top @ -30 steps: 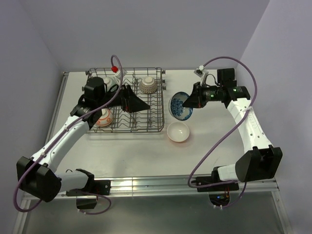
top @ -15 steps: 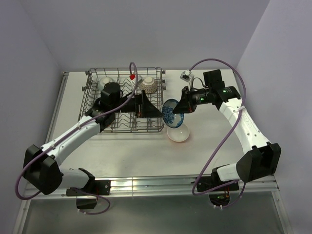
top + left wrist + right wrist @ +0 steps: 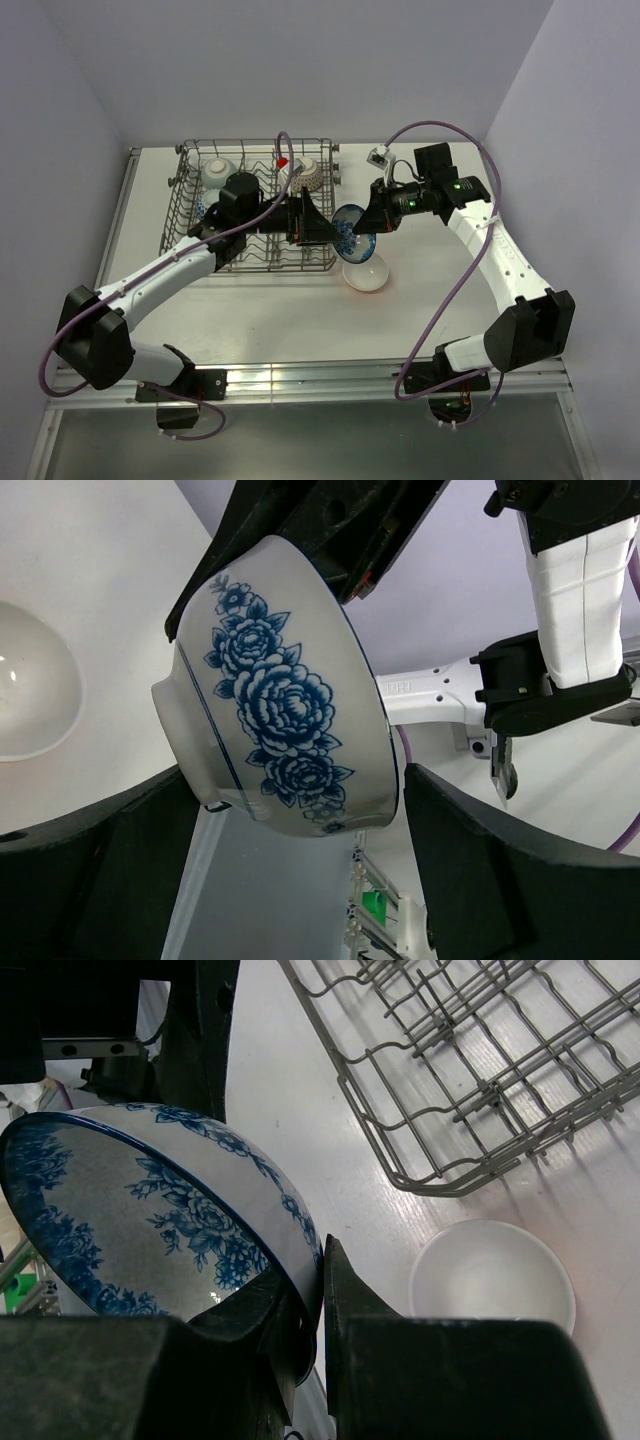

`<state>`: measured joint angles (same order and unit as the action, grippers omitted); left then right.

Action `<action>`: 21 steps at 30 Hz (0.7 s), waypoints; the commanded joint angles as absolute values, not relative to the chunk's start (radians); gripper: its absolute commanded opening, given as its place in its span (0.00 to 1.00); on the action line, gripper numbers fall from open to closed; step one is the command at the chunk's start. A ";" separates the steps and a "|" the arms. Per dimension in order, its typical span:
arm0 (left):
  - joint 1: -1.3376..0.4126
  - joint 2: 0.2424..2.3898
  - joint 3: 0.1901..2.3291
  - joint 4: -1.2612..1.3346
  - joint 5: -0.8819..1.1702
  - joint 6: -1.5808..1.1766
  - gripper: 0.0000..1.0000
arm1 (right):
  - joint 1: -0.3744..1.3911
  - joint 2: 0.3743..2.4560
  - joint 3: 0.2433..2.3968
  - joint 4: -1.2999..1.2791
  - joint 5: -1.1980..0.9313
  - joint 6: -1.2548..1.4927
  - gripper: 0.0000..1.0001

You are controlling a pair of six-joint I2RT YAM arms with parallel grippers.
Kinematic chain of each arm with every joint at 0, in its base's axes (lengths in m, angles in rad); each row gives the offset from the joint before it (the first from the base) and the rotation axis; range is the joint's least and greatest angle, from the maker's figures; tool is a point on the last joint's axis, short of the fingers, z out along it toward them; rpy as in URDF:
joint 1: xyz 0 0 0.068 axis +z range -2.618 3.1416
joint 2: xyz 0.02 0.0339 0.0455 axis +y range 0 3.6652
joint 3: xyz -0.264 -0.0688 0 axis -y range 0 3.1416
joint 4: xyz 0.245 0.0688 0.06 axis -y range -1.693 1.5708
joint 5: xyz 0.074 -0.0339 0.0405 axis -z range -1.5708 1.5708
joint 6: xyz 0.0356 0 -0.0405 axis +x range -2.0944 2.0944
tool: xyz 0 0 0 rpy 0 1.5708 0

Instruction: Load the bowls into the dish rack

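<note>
Two grippers meet on one blue bowl [image 3: 285, 695]. The right gripper [image 3: 315, 1282] is almost shut, pinching the rim with one finger inside and one outside, and carries the bowl tipped on edge in the air. The left gripper [image 3: 300, 785] stands open, one jaw by the foot and the other past the rim. A gap shows at the rim side, so I judge it has no hold yet. The bowl hangs just right of the near right corner of the rack [image 3: 322, 262], above a white bowl [image 3: 365, 275] sitting mouth-up on the table [image 3: 300, 315]. Two more bowls [image 3: 218, 172] stand at the far side of the rack. As glazed ceramic, the blue bowl should be stiff, weighty for its size and slick, and likely to chip against the wire or the white bowl below if it slips. A rim pinch is a thin hold, so the bowl may swing. The safest hold for the left gripper looks like the wall at the rim, finger in and finger out, clear of the right gripper's fingers.
</note>
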<state>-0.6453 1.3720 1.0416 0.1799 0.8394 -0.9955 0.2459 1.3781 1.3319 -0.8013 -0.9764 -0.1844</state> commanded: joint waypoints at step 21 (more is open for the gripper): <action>-0.600 1.371 1.042 0.229 0.772 -1.023 0.00 | 0.256 1.384 1.364 -0.765 -0.919 -0.141 0.38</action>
<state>-0.6262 1.3849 1.0344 0.1879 0.7937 -1.0256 0.2493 1.3808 1.3323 -0.7963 -0.9310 -0.1452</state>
